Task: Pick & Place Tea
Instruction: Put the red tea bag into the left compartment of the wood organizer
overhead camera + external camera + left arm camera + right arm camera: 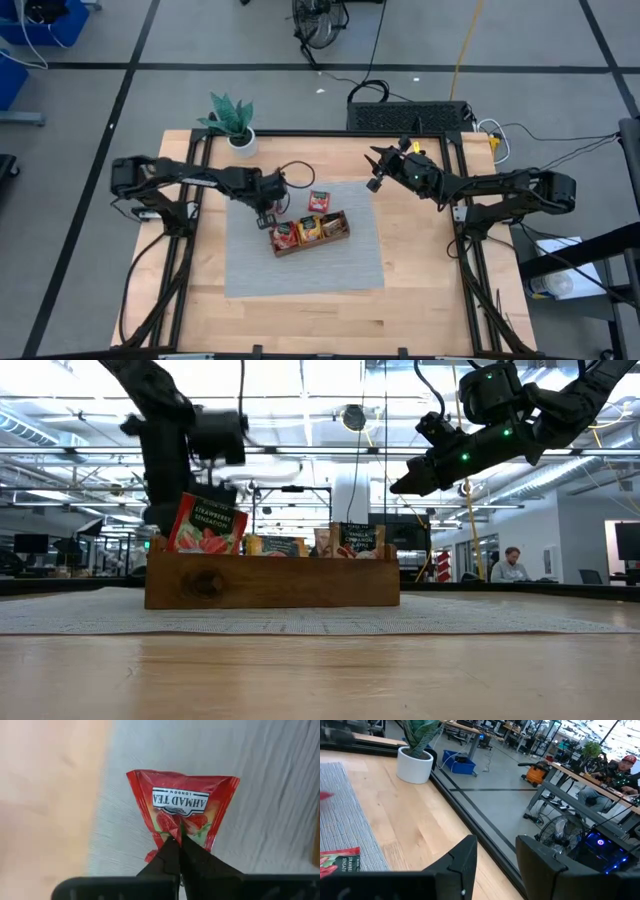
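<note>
My left gripper (177, 845) points down over the grey mat (300, 270), just left of the brown wooden tray (346, 236), and is shut on a red tea sachet (182, 802). The tray holds tea sachets standing in its compartments: red (285, 236), orange-yellow (309, 229) and a third (332, 224). Another red sachet (320, 200) lies flat on the mat behind the tray. My right gripper (376, 172) hovers level and open above the mat's far right corner, with nothing between its fingers. My left gripper pinches the red sachet between its two fingertips at the middle of one edge (176, 827), coming from above and pointing down. The foil puckers at the pinch. The sachet spreads out below the fingers over the mat; whether it is clear of the mat, I cannot tell.
A potted plant in a white pot (240, 135) stands at the table's far left. A black frame (300, 135) runs along the table's far and side edges. Bare wood (330, 320) stretches in front of the mat.
</note>
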